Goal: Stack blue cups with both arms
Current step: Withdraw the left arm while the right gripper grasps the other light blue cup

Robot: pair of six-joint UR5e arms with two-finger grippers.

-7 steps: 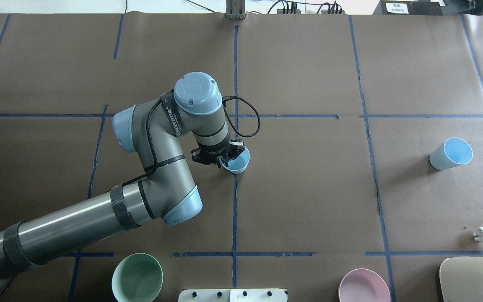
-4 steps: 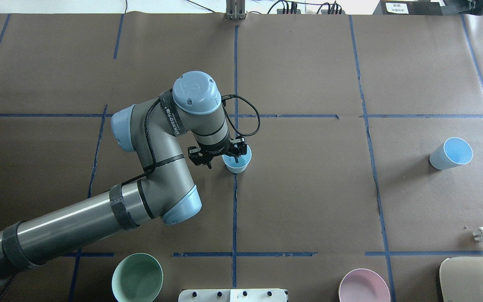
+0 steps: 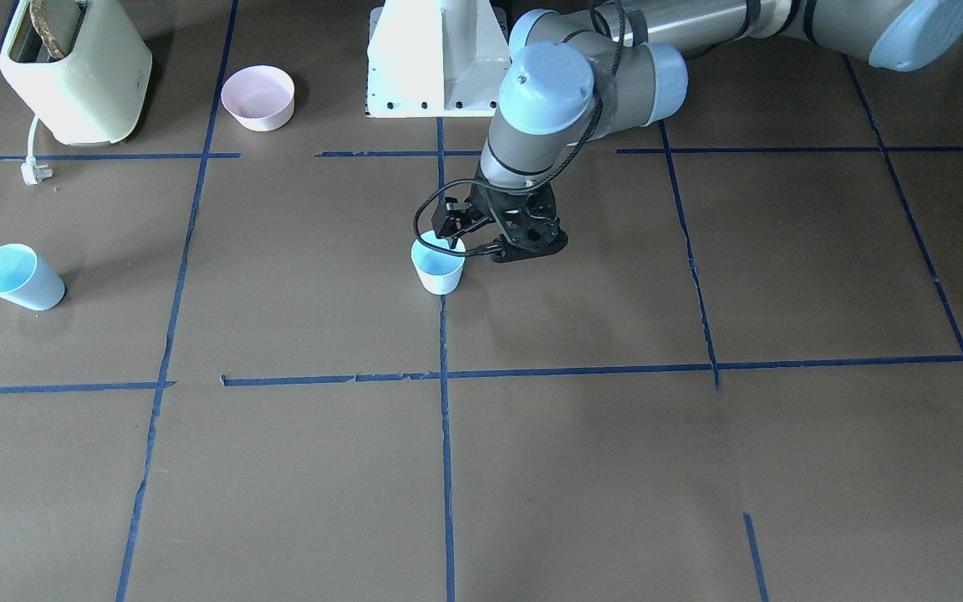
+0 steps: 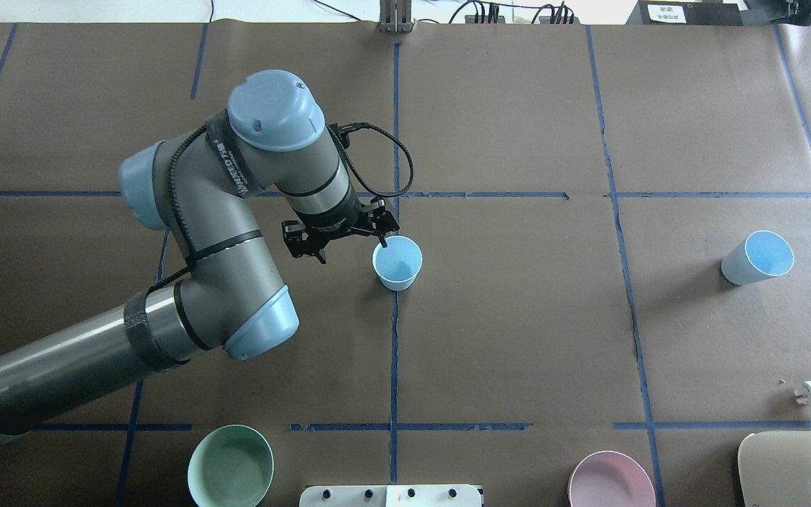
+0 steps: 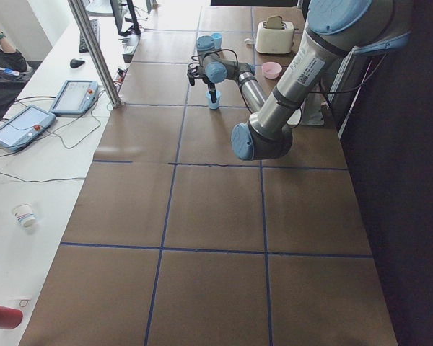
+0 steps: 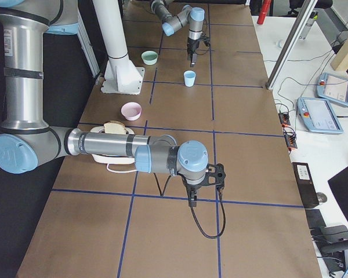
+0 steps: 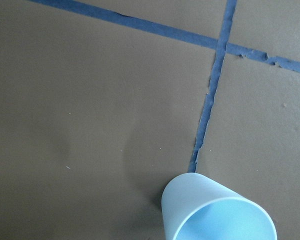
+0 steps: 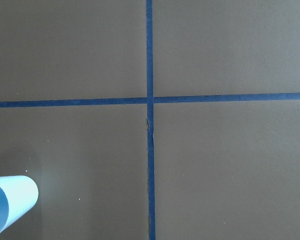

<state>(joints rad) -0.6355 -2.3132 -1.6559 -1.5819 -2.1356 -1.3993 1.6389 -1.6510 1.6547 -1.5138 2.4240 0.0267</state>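
One blue cup [image 4: 397,263] stands upright near the table's middle, on a blue tape line; it also shows in the front view [image 3: 440,267] and in the left wrist view [image 7: 217,210]. My left gripper [image 4: 349,248] is open and empty, raised just left of this cup, with one fingertip close to its rim. The second blue cup [image 4: 757,257] stands at the table's right side, alone, and shows in the right wrist view [image 8: 10,202]. My right gripper [image 6: 203,185] shows only in the exterior right view, and it is open.
A mint-green bowl [image 4: 231,466] and a pink bowl [image 4: 610,482] sit at the near edge by the robot's base. A cream toaster [image 4: 796,468] with a white plug [image 4: 810,394] is at the near right corner. Blue tape lines cross the brown table cover.
My left gripper opened, let go of the cup's rim, and rose and moved left and back. The cup stayed standing upright on the table.
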